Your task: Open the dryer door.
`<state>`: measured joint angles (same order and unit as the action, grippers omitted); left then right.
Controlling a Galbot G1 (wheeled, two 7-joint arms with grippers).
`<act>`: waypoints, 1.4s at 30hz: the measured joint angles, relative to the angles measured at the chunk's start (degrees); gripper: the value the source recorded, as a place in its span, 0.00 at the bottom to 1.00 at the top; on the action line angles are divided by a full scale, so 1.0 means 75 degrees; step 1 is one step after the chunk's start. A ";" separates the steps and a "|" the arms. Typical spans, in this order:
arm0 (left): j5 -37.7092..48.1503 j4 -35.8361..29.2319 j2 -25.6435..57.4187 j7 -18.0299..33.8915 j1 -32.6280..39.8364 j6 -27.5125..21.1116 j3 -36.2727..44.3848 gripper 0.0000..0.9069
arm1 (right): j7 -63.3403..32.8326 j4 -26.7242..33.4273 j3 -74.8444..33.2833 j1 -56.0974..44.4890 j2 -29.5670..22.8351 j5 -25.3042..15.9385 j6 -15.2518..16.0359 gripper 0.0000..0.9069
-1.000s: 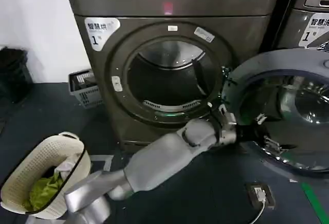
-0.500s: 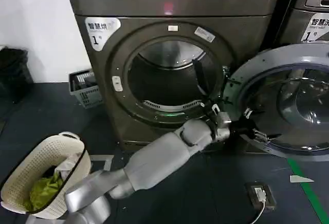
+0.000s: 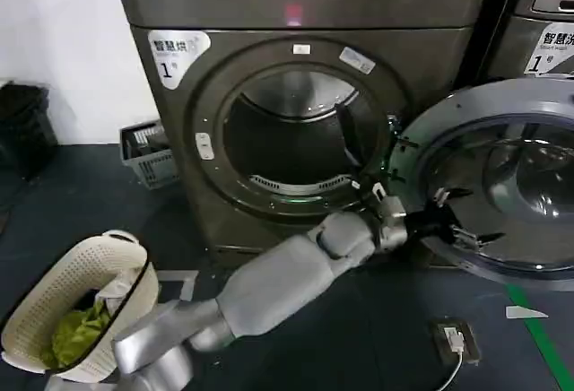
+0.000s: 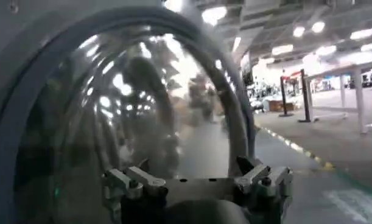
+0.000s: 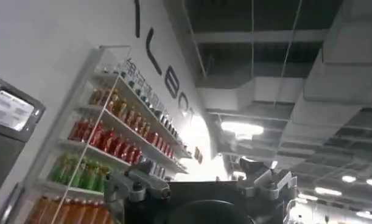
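Observation:
The dryer door (image 3: pixel 502 108) stands swung wide to the right of the machine, its grey inner face and bowl glass (image 3: pixel 529 185) turned toward me. The round drum opening (image 3: pixel 296 140) is uncovered. My left arm reaches across the machine's front. The left gripper (image 3: pixel 456 221) is open at the lower left of the bowl glass, nothing between its fingers. In the left wrist view the bowl glass (image 4: pixel 143 103) in its grey rim sits just ahead of the spread left gripper (image 4: pixel 195 171). The right gripper (image 5: pixel 201 178) is open and points up at shelves and ceiling.
A cream laundry basket (image 3: pixel 54 297) with green cloth sits on the floor at the left. A grey crate (image 3: pixel 148 153) stands beside the dryer. A second machine (image 3: pixel 543 23) is at the far right. A white plug box (image 3: pixel 453 337) and green tape (image 3: pixel 549 342) lie on the floor.
The door's lower edge sits about as high in the head view as a second ago. My left gripper has shifted a little to the right along the door's inner face, still open.

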<state>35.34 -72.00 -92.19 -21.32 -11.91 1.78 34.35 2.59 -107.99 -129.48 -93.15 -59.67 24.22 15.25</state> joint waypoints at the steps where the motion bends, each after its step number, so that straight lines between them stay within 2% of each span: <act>1: 0.0064 -0.0057 -0.0001 0.0062 -0.0019 0.0155 0.0041 1.00 | 0.0000 0.0009 -0.0006 -0.0002 0.0000 0.0000 -0.0008 1.00; 8: 0.0813 -0.0578 0.0005 0.0041 -0.0166 0.1179 0.0341 1.00 | 0.0009 0.0035 0.0117 0.0083 0.0025 -0.0012 -0.0024 1.00; 14: 0.1323 -0.1088 0.0959 0.0239 -0.0283 0.2102 0.0448 1.00 | 0.0028 0.0040 0.0228 0.0189 0.0063 -0.0027 -0.0026 1.00; 19: 0.1406 -0.1670 0.1753 0.0120 -0.0422 0.2246 0.0542 1.00 | 0.0036 0.0012 0.0198 0.0188 0.0084 -0.0027 -0.0038 1.00; 22: 0.1419 -0.2220 0.2424 0.0084 -0.0432 0.2091 0.0663 1.00 | 0.0044 0.0023 0.0185 0.0211 0.0102 -0.0084 -0.0081 1.00; 25: 0.1358 -0.2833 0.3266 -0.0236 -0.0437 0.1987 0.0725 1.00 | 0.0084 0.0089 0.0193 0.0279 0.0117 -0.0380 -0.0252 1.00; 30: 0.1409 -0.3817 0.4903 -0.0077 -0.0584 0.1566 0.0639 1.00 | 0.0074 0.0010 0.0190 0.0397 0.0144 -0.0616 -0.0268 1.00; 36: 0.0646 -0.4776 0.6894 0.0203 -0.0908 0.0556 0.0216 1.00 | 0.0061 -0.0156 0.0197 0.0459 0.0148 -0.0813 -0.0217 1.00; 42: -0.0315 -0.5407 0.8622 0.0396 -0.1557 0.0044 -0.0301 1.00 | 0.0046 -0.0260 0.0235 0.0572 0.0208 -0.1171 -0.0208 1.00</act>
<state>32.97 -112.55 -27.52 -18.35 -23.59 2.11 32.09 2.93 -109.94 -127.72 -88.86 -58.11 15.44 13.69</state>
